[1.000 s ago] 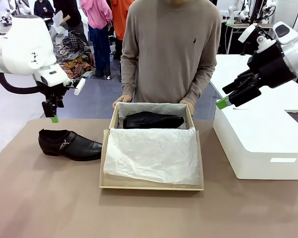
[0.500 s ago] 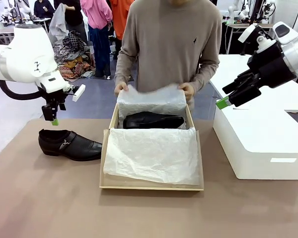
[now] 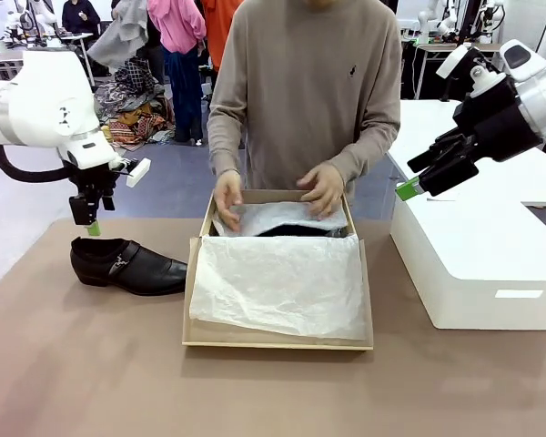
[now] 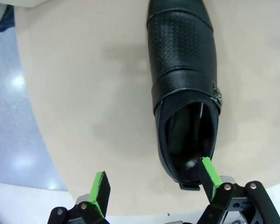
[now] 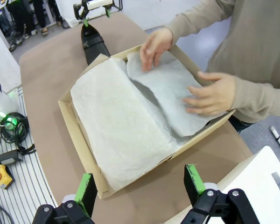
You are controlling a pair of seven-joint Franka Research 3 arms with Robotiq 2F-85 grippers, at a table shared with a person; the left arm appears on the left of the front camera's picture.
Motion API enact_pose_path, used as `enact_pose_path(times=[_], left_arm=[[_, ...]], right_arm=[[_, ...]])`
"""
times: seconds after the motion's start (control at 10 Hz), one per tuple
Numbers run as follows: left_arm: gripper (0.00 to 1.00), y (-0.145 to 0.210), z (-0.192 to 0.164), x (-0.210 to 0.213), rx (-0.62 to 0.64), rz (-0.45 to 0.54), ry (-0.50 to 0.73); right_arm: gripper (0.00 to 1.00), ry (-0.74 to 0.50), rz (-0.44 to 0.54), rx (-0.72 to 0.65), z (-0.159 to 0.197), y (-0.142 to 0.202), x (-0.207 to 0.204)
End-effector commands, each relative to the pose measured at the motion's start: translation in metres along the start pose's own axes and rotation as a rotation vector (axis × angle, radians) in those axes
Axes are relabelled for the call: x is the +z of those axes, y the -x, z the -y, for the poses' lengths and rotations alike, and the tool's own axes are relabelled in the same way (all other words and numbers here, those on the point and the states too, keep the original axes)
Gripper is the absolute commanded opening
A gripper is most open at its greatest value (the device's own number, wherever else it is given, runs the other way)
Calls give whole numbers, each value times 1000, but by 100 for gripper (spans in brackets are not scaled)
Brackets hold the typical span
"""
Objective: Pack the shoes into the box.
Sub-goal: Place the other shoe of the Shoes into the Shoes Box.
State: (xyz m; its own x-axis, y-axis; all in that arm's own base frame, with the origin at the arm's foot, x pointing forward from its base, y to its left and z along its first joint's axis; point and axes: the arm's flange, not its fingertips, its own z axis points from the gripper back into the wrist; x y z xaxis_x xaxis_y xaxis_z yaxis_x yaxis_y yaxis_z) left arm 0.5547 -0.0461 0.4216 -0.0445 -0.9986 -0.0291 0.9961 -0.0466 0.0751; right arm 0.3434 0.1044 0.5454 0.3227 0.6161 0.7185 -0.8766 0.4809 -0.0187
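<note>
My left gripper hangs just above the heel of the loose shoe, jaws wide apart, holding nothing. Whether a pad grazes the heel rim I cannot tell. That shoe lies on the table at 9 o'clock of the box. At 12 o'clock a person presses tissue over the second shoe inside, with one hand and the other hand. The sweater emblem is too small to read. My right gripper hovers at 2 o'clock over the white block, jaws spread, empty.

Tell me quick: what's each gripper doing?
Left gripper: open, empty, over the heel of the shoe.
Right gripper: open, empty.
</note>
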Motion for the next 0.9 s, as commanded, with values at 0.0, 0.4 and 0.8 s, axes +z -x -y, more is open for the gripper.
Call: enact_pose_path(times=[0.0,0.4,0.8], left_arm=[[100,-1,2,-1,-14,-9,-6],[100,-2,0,-1,-5,-1,2],[100,3,-18,-7,-19,72,28]], right_arm=[[100,-15,21,10,2,0,-1],[100,-15,21,10,2,0,-1],[100,-15,21,10,2,0,-1]])
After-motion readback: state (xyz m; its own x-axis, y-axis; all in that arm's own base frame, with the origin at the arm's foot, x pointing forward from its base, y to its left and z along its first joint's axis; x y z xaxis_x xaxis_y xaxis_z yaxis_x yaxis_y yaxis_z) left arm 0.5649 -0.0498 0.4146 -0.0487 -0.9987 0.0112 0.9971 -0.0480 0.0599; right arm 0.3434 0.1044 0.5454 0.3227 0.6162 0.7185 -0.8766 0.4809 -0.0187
